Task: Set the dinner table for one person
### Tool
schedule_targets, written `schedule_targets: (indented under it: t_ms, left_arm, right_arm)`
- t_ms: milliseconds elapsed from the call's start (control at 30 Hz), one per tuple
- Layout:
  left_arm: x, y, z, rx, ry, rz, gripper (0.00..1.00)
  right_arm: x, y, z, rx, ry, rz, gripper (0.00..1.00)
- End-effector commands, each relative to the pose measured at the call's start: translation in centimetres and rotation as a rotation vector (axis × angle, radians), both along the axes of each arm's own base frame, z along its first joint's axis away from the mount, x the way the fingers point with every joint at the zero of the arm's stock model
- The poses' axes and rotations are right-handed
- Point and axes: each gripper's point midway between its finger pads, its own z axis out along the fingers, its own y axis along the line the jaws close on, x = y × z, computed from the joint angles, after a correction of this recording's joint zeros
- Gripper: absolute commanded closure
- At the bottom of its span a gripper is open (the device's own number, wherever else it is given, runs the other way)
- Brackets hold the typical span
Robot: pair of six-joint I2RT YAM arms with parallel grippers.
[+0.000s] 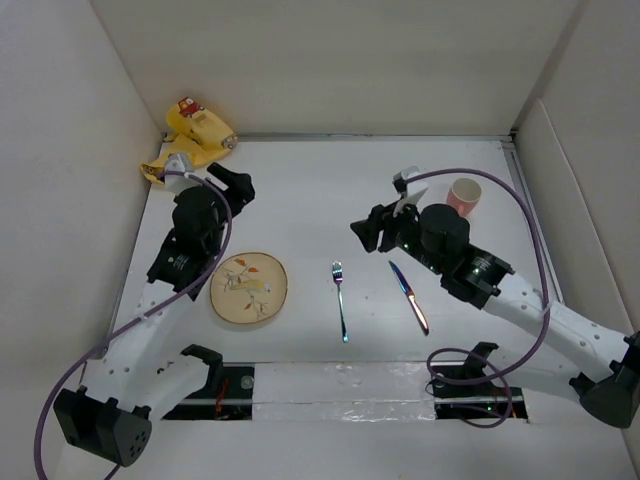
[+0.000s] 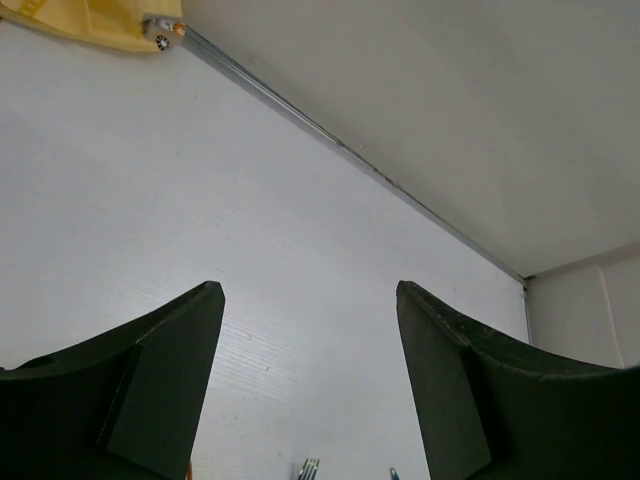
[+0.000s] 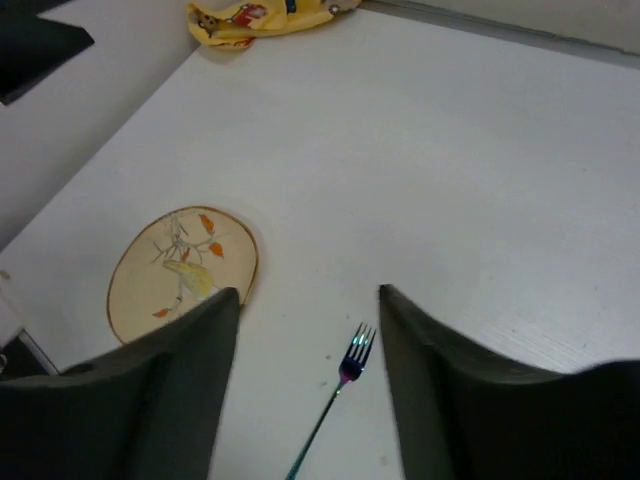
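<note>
Top external — dinner table (image 1: 330, 190) white, flat, rectangular; off-white walls (image 1: 340, 60) around

Table (image 1: 320, 190) wht; plate (image 1: 249, 288) tan w/ orange leaves; fork (image 1: 340, 300), knife (image 1: 409, 297) iridescent; cup (image 1: 463, 195) pink; cloth (image 1: 195, 135) yellow, red print.

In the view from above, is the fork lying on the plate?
No, the fork lies on the bare table, to the right of the plate and apart from it.
</note>
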Motion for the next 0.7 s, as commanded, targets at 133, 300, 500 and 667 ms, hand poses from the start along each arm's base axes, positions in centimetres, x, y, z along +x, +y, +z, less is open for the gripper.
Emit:
schedule_targets:
  t_ms: [133, 300, 500, 667]
  left_arm:
    - [3.1, 2.8, 1.4, 0.019, -0.069, 0.128, 0.55]
    - [10.1, 6.7, 0.5, 0.074, 0.057, 0.152, 1.00]
    - [19.0, 11.7, -0.8, 0.270, 0.199, 0.256, 0.68]
    - [24.7, 14.1, -1.7, 0.345, 0.243, 0.301, 0.46]
  right_arm:
    - [-1.9, 0.0, 1.4, 0.111, -0.056, 0.064, 1.00]
    - [-2.3, -0.2, 1.5, 0.123, -0.061, 0.073, 1.00]
    - [-1.3, -0.3, 0.8, 0.111, -0.049, 0.020, 1.00]
    - [-0.9, 2.5, 0.4, 0.144, -0.001, 0.095, 0.79]
